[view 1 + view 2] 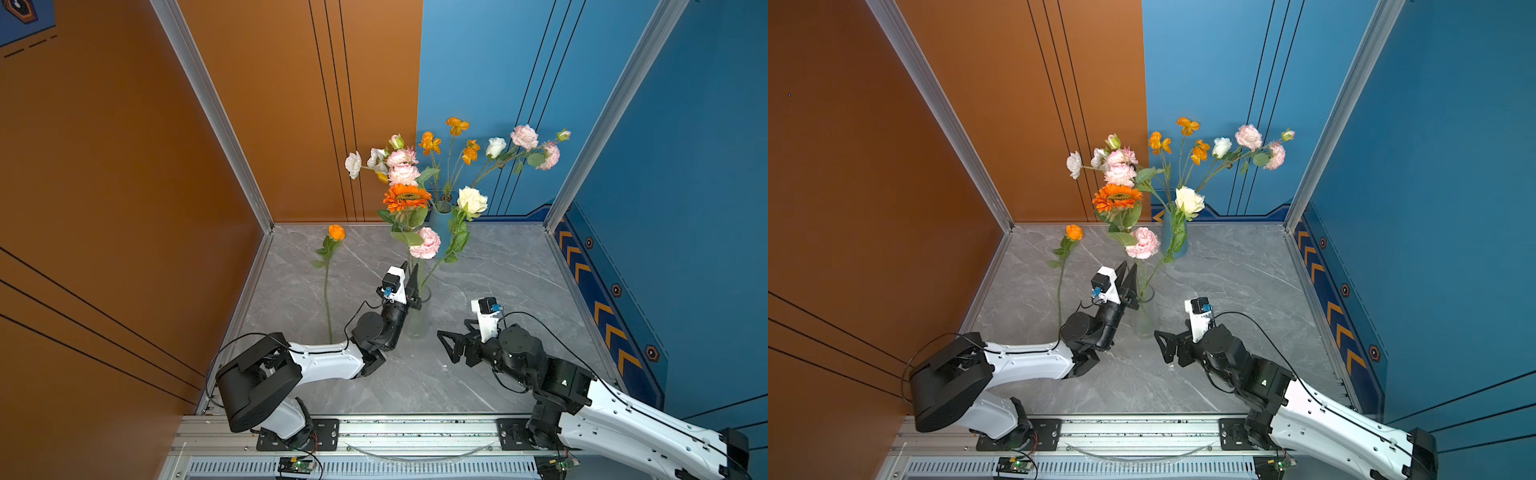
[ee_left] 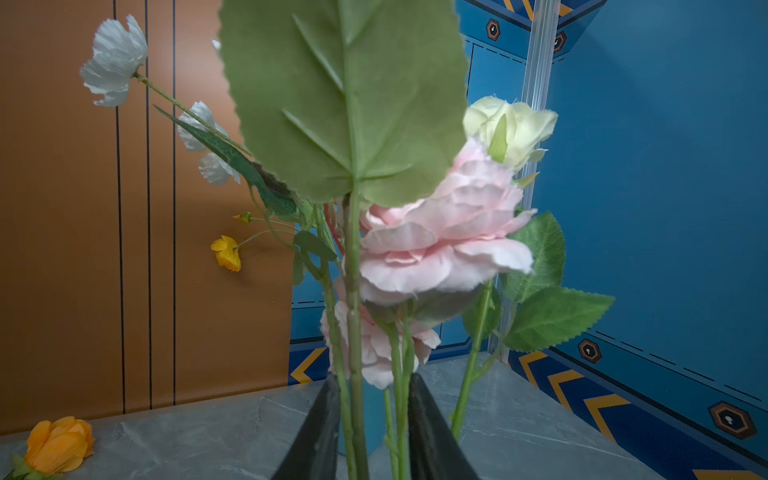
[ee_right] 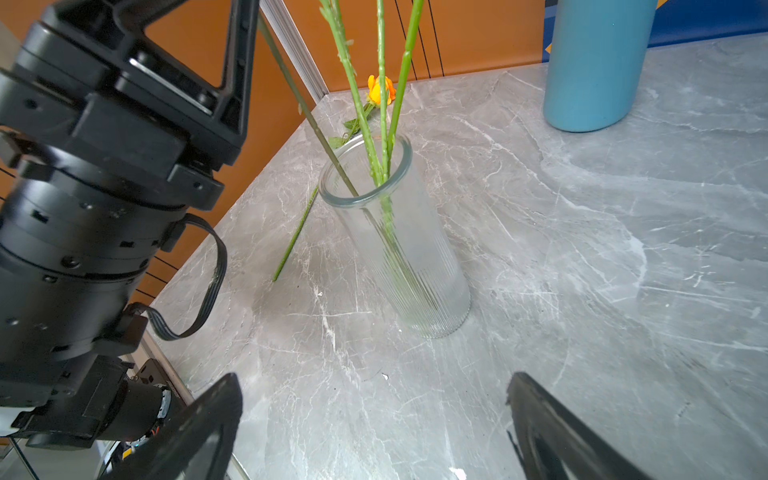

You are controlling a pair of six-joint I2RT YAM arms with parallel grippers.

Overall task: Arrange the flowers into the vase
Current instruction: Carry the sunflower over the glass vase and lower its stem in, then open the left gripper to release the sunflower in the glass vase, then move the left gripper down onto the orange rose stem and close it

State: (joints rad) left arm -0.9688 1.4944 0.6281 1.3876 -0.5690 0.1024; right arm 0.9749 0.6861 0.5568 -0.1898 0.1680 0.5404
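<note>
A clear ribbed glass vase [image 1: 417,322] [image 3: 399,232] stands mid-table and holds the flowers' stems: an orange daisy-like head [image 1: 406,197], a pink bloom [image 1: 424,243] and a cream rose [image 1: 471,201]. My left gripper [image 1: 410,266] [image 2: 372,380] points up just above the vase's rim. Its jaws stand a little apart, with several green stems [image 2: 353,374] running between them. One orange flower [image 1: 336,232] [image 3: 380,89] lies flat on the table to the left. My right gripper [image 1: 446,345] [image 3: 374,382] hovers low, right of the vase, open and empty.
A blue vase [image 1: 441,218] [image 3: 594,62] stands at the back wall, holding several orange, white and pink flowers [image 1: 524,137]. The grey marble table [image 1: 519,282] is walled in orange on the left and blue on the right, with aluminium corner posts.
</note>
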